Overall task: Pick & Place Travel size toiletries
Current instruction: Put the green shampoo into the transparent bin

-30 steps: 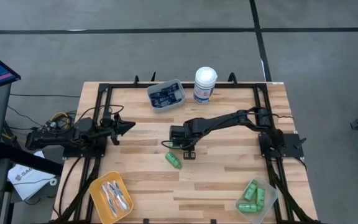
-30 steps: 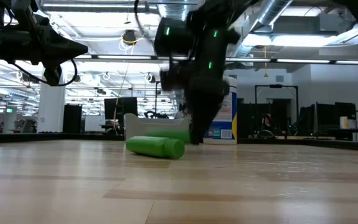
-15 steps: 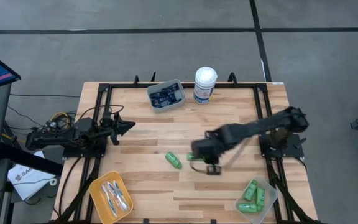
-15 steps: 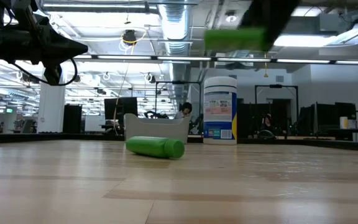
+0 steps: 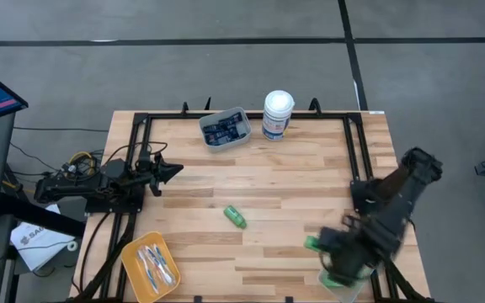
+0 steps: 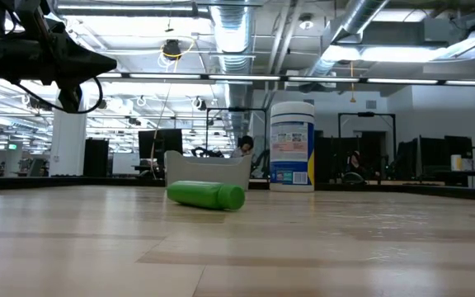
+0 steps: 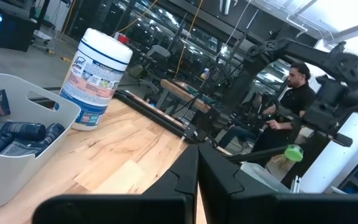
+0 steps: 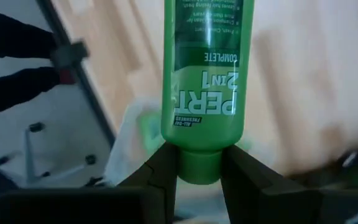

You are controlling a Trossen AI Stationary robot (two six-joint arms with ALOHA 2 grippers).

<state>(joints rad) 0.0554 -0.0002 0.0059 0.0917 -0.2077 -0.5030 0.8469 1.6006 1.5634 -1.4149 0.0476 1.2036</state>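
Both fingers (image 8: 166, 171) of the right gripper (image 8: 199, 168) pinch the neck of a green bottle (image 8: 204, 68), the "PERT 2in1" label filling the right wrist view. From above, that gripper (image 5: 337, 257) hangs over the table's front right corner, blurred, with the bottle's base (image 5: 311, 244) poking out toward the middle of the table, directly above the pale bin (image 5: 335, 288) that holds more green bottles. At the front left corner sits an orange tray (image 5: 133, 252) of toothbrushes (image 5: 154, 265). One green bottle on the table (image 5: 235, 217) lies on its side near the middle of the wooden table (image 5: 293, 181), well apart from both bins; the low view shows it (image 6: 206, 195) flat on the boards with nothing around it. Farther back, the left gripper (image 5: 173, 171) waits at the left edge, fingertips (image 7: 182, 180) closed together. At the far edge stand a grey bin (image 5: 226, 130) of navy tubes (image 7: 17, 134) and, just beside it, the white canister (image 5: 277, 114). A person (image 7: 291, 102) sits beyond the table.
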